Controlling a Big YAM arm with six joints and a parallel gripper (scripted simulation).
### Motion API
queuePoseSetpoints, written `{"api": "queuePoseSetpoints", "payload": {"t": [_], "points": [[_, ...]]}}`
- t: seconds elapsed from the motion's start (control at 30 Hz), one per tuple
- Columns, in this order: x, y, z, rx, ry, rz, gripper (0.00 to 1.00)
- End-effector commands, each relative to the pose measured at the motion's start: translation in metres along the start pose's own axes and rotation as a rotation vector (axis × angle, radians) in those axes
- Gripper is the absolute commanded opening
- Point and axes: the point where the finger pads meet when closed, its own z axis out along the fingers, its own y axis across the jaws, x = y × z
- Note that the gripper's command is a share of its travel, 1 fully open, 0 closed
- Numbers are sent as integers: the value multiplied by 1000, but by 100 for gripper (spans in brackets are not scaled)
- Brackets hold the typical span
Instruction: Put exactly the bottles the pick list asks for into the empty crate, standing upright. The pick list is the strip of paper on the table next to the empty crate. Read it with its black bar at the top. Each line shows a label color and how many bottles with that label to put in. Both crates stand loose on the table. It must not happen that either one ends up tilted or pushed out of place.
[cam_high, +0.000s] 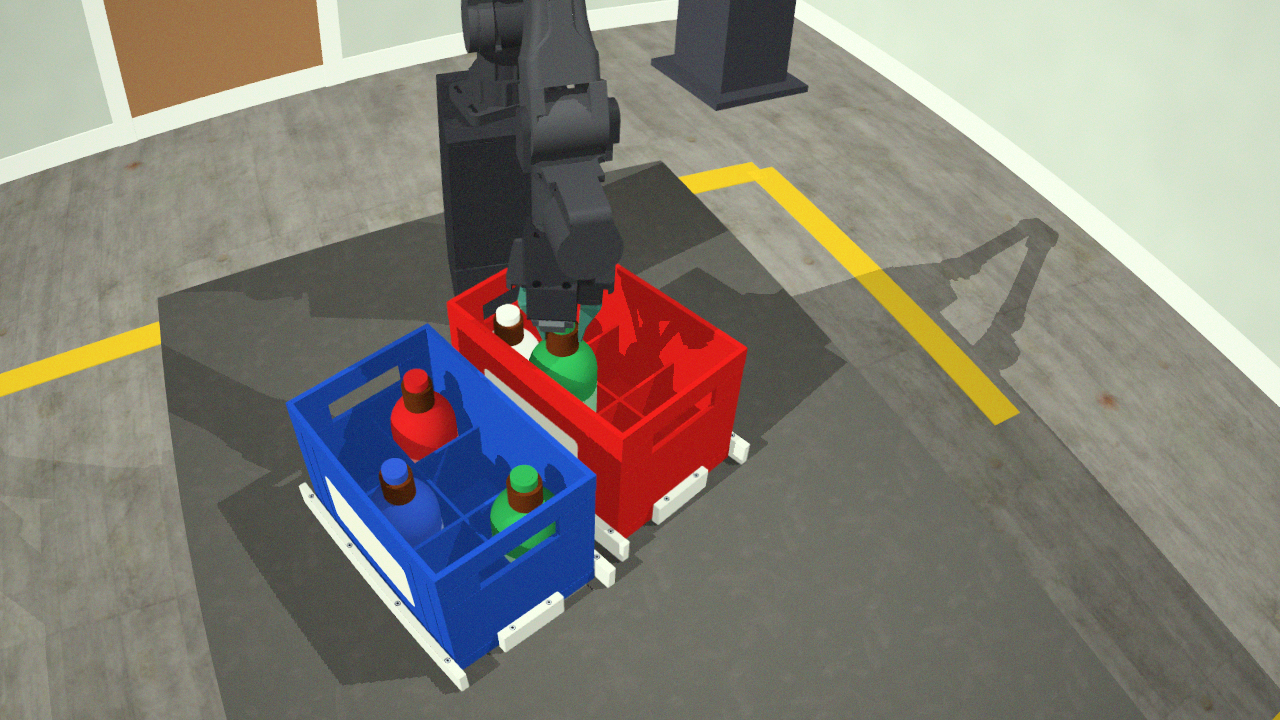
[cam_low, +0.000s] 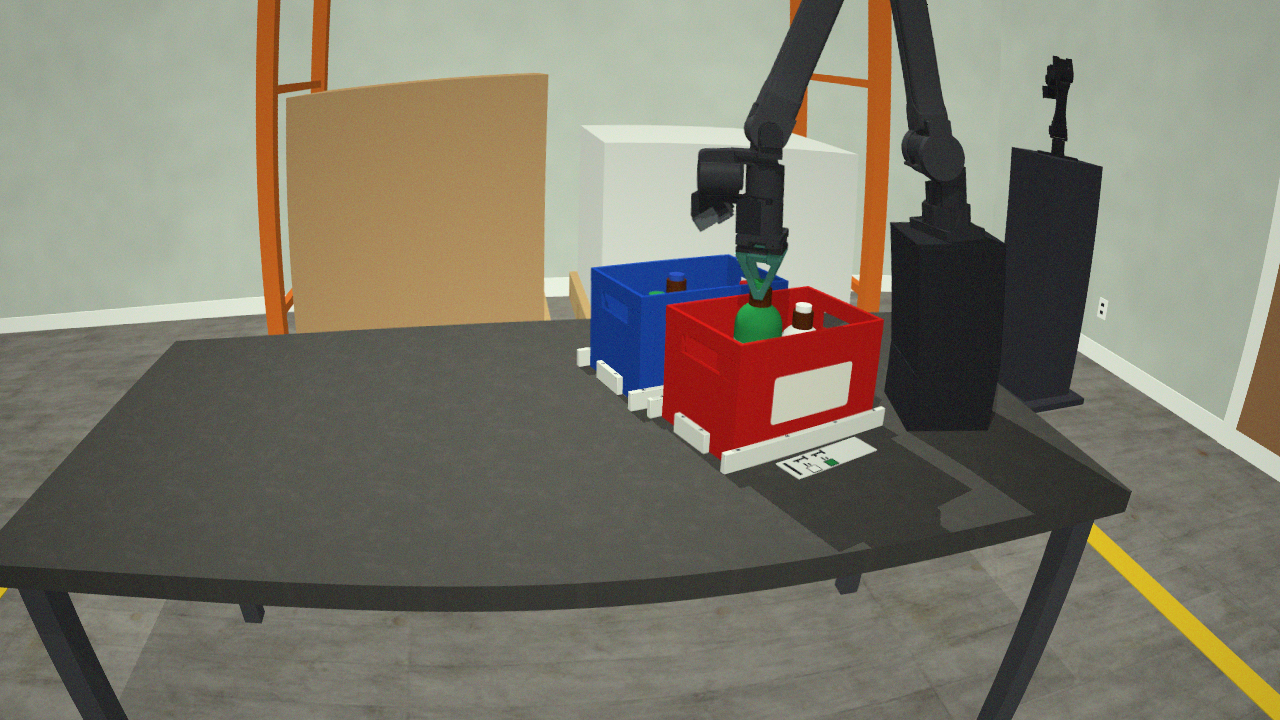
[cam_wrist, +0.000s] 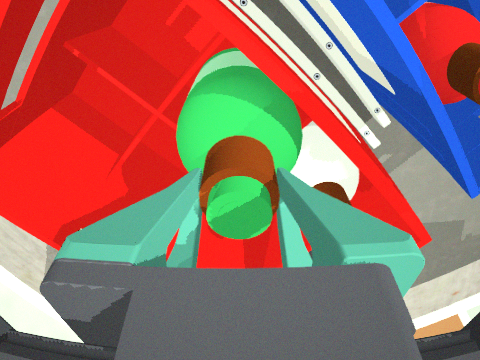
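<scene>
My gripper (cam_high: 560, 325) (cam_low: 760, 291) (cam_wrist: 239, 179) is shut on the neck of a green bottle (cam_high: 563, 367) (cam_low: 758, 322) (cam_wrist: 240, 115), upright inside the red crate (cam_high: 644, 488) (cam_low: 702, 398) (cam_wrist: 45, 150). Its base is hidden. A white bottle (cam_high: 521, 342) (cam_low: 802, 308) (cam_wrist: 325, 160) stands beside it in the same crate. The blue crate (cam_high: 483, 617) (cam_low: 617, 344) holds a red bottle (cam_high: 424, 428) (cam_wrist: 430, 50), a blue bottle (cam_high: 413, 514) and another green bottle (cam_high: 519, 517). The pick list (cam_low: 854, 451) shows a black bar, a white symbol and a green symbol, each with a small mark.
White brackets (cam_high: 531, 621) (cam_low: 801, 440) (cam_wrist: 350, 110) edge both crates on the table (cam_high: 805, 582) (cam_low: 402, 465). The crates stand close side by side. The dark arm pedestal (cam_high: 483, 197) (cam_low: 944, 331) stands just behind the red crate in the top view.
</scene>
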Motion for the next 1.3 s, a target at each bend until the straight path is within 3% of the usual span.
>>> {"api": "queuePoseSetpoints", "payload": {"t": [0.0, 0.13, 0.3, 0.4, 1.27], "points": [[-6, 3, 4, -4, -12, 7, 0], [-10, 4, -1, -13, -38, 7, 0], [-13, 5, 10, -9, -25, 7, 0], [-23, 9, 3, -20, -58, 7, 0], [-17, 11, 13, -13, -35, -2, 0]]}}
